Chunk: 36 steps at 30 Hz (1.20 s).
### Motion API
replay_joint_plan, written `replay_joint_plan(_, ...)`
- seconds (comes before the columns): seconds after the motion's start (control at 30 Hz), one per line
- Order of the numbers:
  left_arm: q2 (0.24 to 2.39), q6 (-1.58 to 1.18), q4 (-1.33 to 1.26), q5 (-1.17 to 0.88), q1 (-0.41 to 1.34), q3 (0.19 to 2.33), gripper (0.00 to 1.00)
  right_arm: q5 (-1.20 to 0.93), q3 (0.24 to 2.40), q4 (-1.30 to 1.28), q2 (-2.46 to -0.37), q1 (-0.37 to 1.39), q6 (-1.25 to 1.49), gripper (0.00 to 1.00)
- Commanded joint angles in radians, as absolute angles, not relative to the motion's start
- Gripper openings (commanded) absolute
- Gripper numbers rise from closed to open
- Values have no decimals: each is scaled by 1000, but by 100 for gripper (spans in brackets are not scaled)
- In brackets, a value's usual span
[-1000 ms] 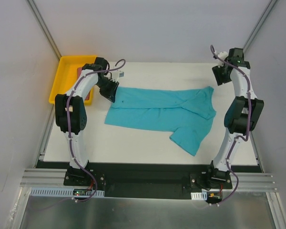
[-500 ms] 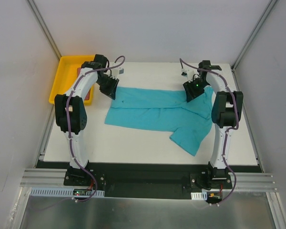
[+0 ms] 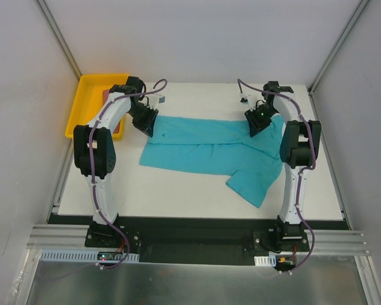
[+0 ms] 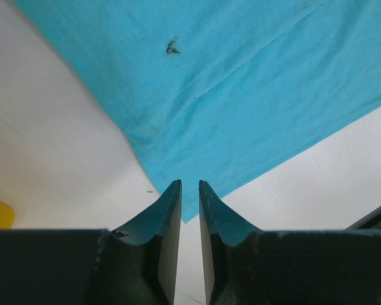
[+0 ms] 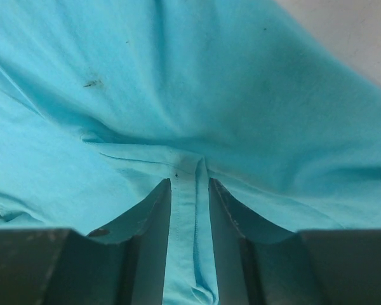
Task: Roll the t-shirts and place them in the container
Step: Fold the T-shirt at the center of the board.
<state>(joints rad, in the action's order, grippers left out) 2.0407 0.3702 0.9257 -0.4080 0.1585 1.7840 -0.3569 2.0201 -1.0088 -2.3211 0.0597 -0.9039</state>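
Top external view shows us the teal t-shirt (image 3: 209,149) lying spread on the white table (image 3: 178,190). Its body runs left to right across the middle, and one flap of cloth reaches toward the near edge on the right side. We see the left gripper (image 3: 146,122) held above the shirt's left end and the right gripper (image 3: 257,122) lowered on the shirt's far edge near its right end. The two are well apart, with the far edge of the shirt running between them.

At the far-left corner sits the yellow tray (image 3: 89,86). A red t-shirt (image 3: 119,129) lies in it, mostly hidden behind the left arm.

In the left wrist view, the fingers (image 4: 168,216) are almost pressed together, leaving only a thin slit. The tip of the shirt's corner shows in that slit, with bare table below it. The fingers do not grip the cloth, which looks flat here apart from one long crease. A small dark mark (image 4: 172,46) sits on the cloth farther off.

In the right wrist view, the fingers (image 5: 155,216) are closing around a stitched fold of the teal cloth that runs down between them. Wrinkles gather toward the fingertips, and cloth fills nearly the whole view.
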Motion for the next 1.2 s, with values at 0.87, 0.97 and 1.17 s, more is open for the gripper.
replay_joint_plan(0.87,2005,376,946,-414,175,1830,18,-262,1713,-890,-2008,187,-778,1)
replay_joint_plan(0.97,2009,377,946,-426,175,1835,18,-186,1606,-862,-1910,262,-709,2)
replay_joint_plan(1.17,2019,391,951,-434,173,1827,18,-26,1385,-871,-1769,393,-595,33)
